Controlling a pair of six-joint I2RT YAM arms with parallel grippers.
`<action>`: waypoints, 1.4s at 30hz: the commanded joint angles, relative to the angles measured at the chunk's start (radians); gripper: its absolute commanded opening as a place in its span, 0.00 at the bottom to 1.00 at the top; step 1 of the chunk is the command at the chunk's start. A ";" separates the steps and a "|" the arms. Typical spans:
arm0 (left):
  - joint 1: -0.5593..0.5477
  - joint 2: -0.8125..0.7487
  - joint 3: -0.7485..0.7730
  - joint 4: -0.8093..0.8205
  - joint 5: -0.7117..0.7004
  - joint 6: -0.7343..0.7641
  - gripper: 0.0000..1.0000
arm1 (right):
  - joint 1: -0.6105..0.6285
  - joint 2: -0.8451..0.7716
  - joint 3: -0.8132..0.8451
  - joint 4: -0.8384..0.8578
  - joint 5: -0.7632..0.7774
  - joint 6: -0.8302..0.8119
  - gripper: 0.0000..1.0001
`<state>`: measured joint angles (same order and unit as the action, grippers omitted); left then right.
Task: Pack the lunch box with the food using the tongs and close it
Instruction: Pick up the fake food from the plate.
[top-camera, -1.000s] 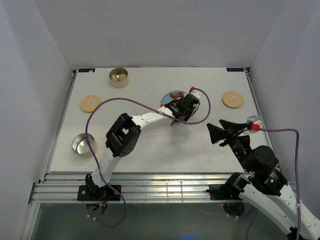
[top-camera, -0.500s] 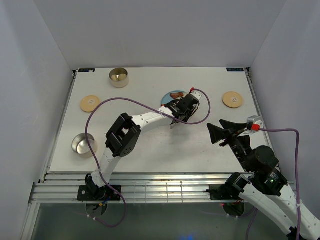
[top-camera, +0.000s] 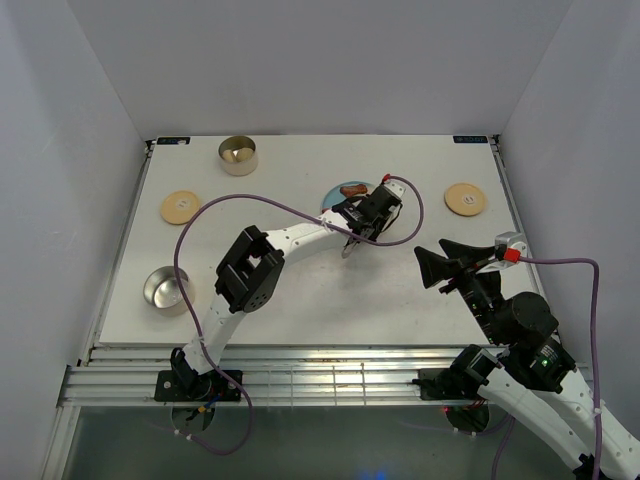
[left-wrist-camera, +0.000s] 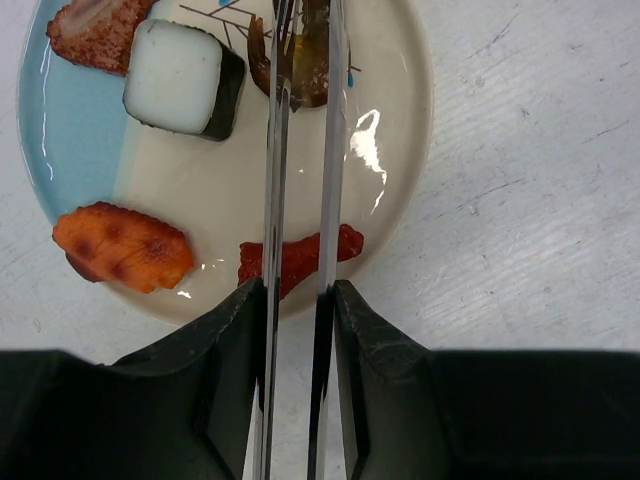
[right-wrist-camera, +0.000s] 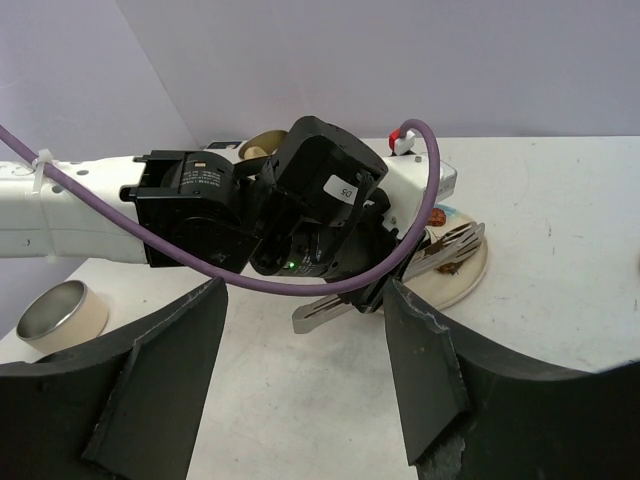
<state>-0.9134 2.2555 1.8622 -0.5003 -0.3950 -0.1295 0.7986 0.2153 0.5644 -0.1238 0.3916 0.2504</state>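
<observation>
My left gripper (left-wrist-camera: 298, 292) is shut on the tongs (left-wrist-camera: 276, 180), its fingers (left-wrist-camera: 236, 335) pressing both thin silver arms from outside. The tongs reach over the cream-and-blue plate (left-wrist-camera: 400, 150), their tips around a dark brown piece (left-wrist-camera: 300, 60). Other food lies on the plate: a white piece with a dark rim (left-wrist-camera: 180, 78), a brown one (left-wrist-camera: 95, 30), an orange one (left-wrist-camera: 120, 246) and a red one (left-wrist-camera: 345, 243). One lunch box tin (top-camera: 237, 153) stands at the back, another (top-camera: 167, 290) at the left. My right gripper (top-camera: 430, 247) hovers open and empty, right of the plate.
Two round wooden lids lie flat on the table, one at the left (top-camera: 180, 207) and one at the right (top-camera: 465, 198). The left arm's purple cable (top-camera: 230, 200) loops over the table. White walls close in the back and both sides.
My left gripper's fingers have squeezed the tongs narrower, and the hand has stayed about where it was. The right arm has not moved.
</observation>
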 joint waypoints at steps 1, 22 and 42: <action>0.004 -0.025 0.034 -0.014 -0.002 -0.004 0.42 | 0.002 -0.011 0.003 0.046 0.021 -0.007 0.70; 0.004 -0.085 0.087 -0.072 -0.033 -0.013 0.53 | 0.002 -0.010 0.000 0.049 0.023 -0.007 0.70; 0.004 -0.050 0.175 -0.124 -0.053 0.005 0.52 | 0.004 -0.014 0.003 0.047 0.024 -0.008 0.70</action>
<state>-0.9134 2.2555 2.0033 -0.6212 -0.4301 -0.1268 0.7990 0.2153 0.5644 -0.1238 0.3943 0.2504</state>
